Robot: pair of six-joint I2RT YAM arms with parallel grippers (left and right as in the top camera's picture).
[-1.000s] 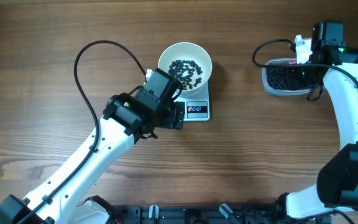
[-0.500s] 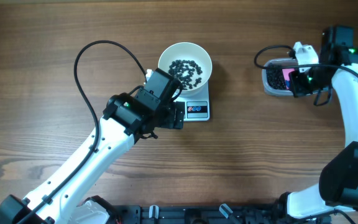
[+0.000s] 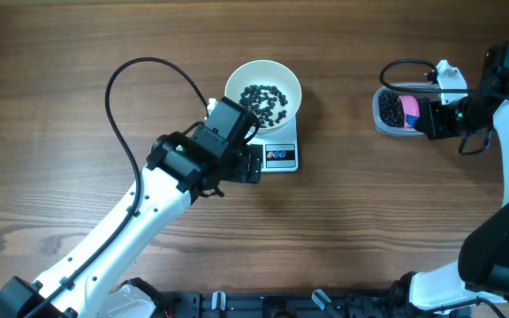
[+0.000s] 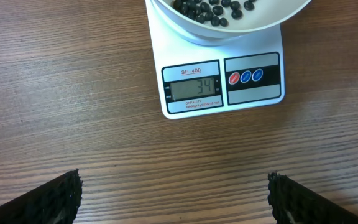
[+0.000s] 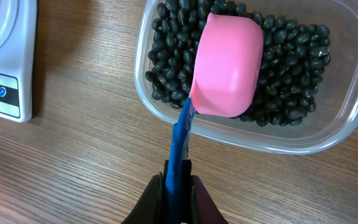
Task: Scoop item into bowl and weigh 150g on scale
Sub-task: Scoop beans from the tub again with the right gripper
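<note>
The white bowl (image 3: 237,81) stands on the scale (image 3: 281,157) with black items (image 3: 265,99) in it. In the left wrist view the scale's display (image 4: 194,90) reads 34 below the bowl (image 4: 185,28). My left gripper (image 4: 174,199) hovers open over bare wood just in front of the scale, nothing between its fingers. My right gripper (image 5: 178,180) is shut on the blue handle (image 5: 180,137) of a pink scoop (image 5: 227,65). The scoop's cup lies on the items (image 5: 291,81) in a clear tub (image 5: 328,140), rounded back up.
The clear tub (image 3: 385,115) sits at the far right of the table, well apart from the scale (image 5: 5,62). A black cable (image 3: 117,97) loops over the table left of the bowl. Another cable (image 3: 405,64) arcs behind the tub.
My right gripper has turned, so more of the pink scoop now shows in the tub. The left arm, bowl and scale have not moved.
</note>
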